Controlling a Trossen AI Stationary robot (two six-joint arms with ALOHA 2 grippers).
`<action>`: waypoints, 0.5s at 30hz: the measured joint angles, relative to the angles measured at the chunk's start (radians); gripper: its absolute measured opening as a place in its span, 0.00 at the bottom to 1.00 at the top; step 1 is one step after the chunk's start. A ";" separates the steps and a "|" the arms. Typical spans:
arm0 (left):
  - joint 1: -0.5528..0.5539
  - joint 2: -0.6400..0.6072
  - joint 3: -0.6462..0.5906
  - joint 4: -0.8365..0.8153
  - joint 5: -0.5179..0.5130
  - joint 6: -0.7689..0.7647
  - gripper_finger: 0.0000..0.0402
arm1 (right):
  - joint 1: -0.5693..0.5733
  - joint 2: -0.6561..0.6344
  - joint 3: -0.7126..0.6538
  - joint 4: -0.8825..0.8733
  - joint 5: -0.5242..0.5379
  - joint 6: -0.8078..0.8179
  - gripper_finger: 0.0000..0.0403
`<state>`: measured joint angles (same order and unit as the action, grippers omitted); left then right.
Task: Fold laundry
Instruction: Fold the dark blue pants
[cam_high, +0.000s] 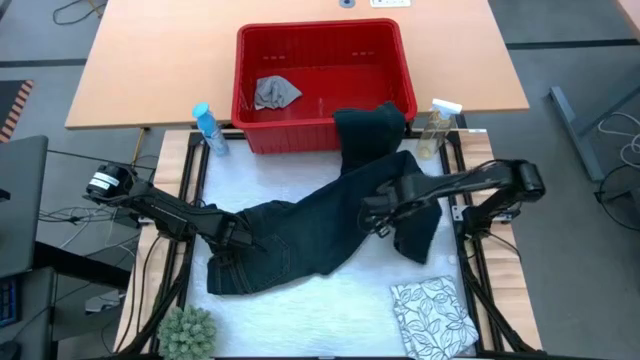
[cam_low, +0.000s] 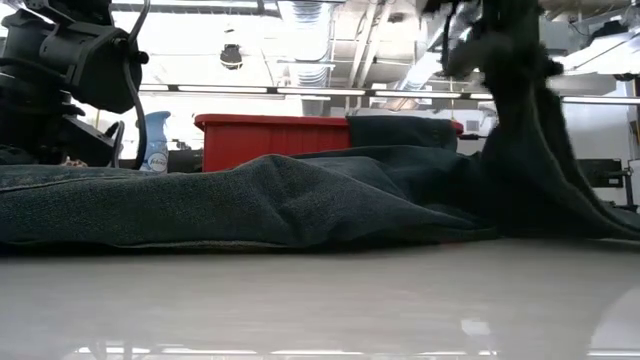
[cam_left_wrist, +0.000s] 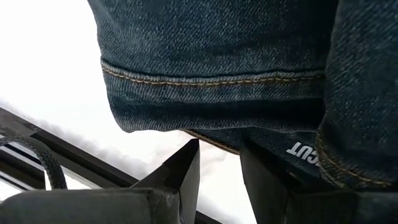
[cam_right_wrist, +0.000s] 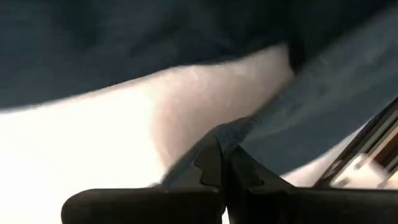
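The dark denim jeans (cam_high: 310, 235) lie slantwise across the white mat. One leg end (cam_high: 368, 128) is draped over the red basket's front rim. My left gripper (cam_high: 240, 238) is low at the jeans' near left end and part open. My right gripper (cam_high: 380, 220) is raised over the middle of the table and shut on a leg; in the low view the denim (cam_low: 520, 150) hangs from it. The folded white leaf-print cloth (cam_high: 432, 318) lies at the near right corner. The small grey cloth (cam_high: 275, 92) lies in the basket. My left gripper comes in steeply from the table's left and has the jeans' stitched edge (cam_left_wrist: 214, 142) at its fingertips (cam_left_wrist: 183, 168). A labelled part of the denim (cam_left_wrist: 305, 152) lies behind one finger. The rest of the jeans lies on the mat. My right gripper pinches a fold of a jeans leg (cam_right_wrist: 242, 134) between its two shut fingers (cam_right_wrist: 208, 168). This part is lifted off the mat, and a flap (cam_high: 418, 238) hangs below the gripper. The rest of the jeans stays on the table.
The red basket (cam_high: 325, 40) stands at the far edge of the mat, with a blue spray bottle (cam_high: 208, 128) to its left and a clear one (cam_high: 437, 125) to its right. A green plant (cam_high: 187, 335) sits at the near left corner. Bare mat (cam_high: 330, 310) lies near the jeans.
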<state>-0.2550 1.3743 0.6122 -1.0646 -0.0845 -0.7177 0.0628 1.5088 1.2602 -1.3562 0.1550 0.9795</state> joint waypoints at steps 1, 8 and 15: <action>0.000 0.000 0.000 -0.004 0.000 0.000 0.27 | 0.004 -0.021 0.025 -0.019 -0.012 -0.057 0.05; 0.000 0.000 0.000 -0.075 -0.002 0.025 0.27 | 0.095 -0.132 0.150 -0.110 -0.177 -0.311 0.05; 0.000 0.000 0.000 -0.095 -0.011 -0.002 0.27 | 0.188 -0.157 0.291 -0.218 -0.036 -0.359 0.05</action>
<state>-0.2549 1.3743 0.6125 -1.1598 -0.0951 -0.7193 0.2510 1.3518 1.5513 -1.5740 0.1192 0.6203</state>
